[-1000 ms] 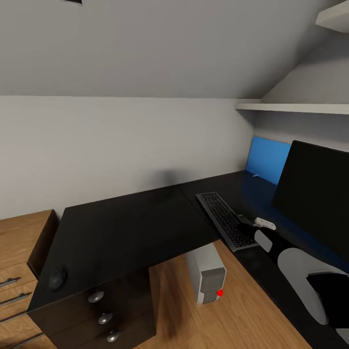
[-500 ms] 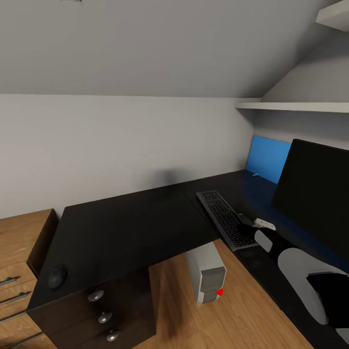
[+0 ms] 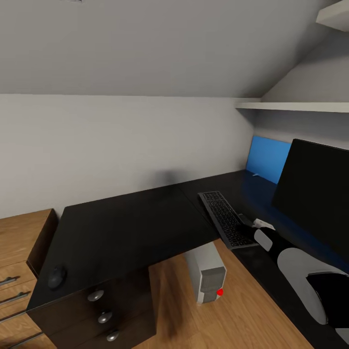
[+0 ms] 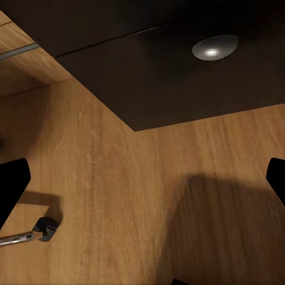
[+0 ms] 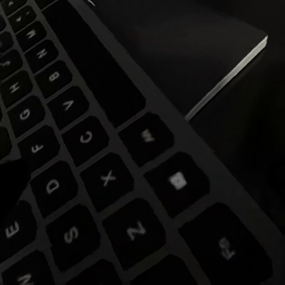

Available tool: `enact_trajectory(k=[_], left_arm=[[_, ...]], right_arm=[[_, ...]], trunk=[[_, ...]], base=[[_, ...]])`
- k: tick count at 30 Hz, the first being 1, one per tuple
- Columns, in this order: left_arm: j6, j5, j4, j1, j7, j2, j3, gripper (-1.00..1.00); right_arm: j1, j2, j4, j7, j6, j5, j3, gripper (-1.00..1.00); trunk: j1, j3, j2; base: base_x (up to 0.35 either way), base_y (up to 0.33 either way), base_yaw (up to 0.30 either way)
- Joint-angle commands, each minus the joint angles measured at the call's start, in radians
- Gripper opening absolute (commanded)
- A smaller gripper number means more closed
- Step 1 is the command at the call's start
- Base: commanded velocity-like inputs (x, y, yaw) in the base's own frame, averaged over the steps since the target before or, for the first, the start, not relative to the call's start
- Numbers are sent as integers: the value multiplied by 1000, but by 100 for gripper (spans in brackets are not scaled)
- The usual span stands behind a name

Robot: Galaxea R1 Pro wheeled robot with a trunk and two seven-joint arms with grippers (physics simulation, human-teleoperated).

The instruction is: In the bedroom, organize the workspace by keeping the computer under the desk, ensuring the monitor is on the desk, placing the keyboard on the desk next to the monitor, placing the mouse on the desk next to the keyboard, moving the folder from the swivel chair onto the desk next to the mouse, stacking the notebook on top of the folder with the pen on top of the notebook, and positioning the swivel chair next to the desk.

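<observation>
The keyboard (image 3: 224,219) lies on the black tabletop (image 3: 126,232) in front of the monitor (image 3: 317,191), its near end right at the right hand (image 3: 248,224), which rests against that corner; whether its fingers grip it I cannot tell. The mouse (image 3: 56,277) sits well apart at the tabletop's near left corner. The computer (image 3: 207,272) stands on the floor beneath. The left hand (image 4: 142,184) hangs spread wide over the wooden floor (image 4: 119,202), holding nothing.

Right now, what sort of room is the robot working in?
Most likely a home-office corner of an attic room: the grey ceiling slopes down to a low wall, an L-shaped black desk carries a keyboard and monitor, and a grey computer stands on the wooden floor beneath.
</observation>
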Motion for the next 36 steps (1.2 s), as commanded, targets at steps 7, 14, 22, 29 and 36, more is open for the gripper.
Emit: enact_trajectory(k=[7,14,22,29,36], left_arm=[[-7,11,0,-1,6,2,-8,100],[-6,11,0,-1,5,1,-8,100],[-6,11,0,-1,5,1,-8,100],[-6,11,0,-1,6,1,-8,100],[-7,11,0,-1,5,1,-8,100]], right_arm=[[0,2,-4,-6,8,-47,12,100],[0,2,-4,-6,8,-50,12,100],[0,2,-4,-6,8,-50,13,100],[0,2,-4,-6,8,-50,14,100],[0,2,-4,-5,8,-50,14,100]], trunk=[[0,5,0],[0,15,0],[0,25,0],[0,34,0],[0,38,0]], base=[[0,0,13],[0,0,121],[0,0,178],[0,0,195],[0,0,215]])
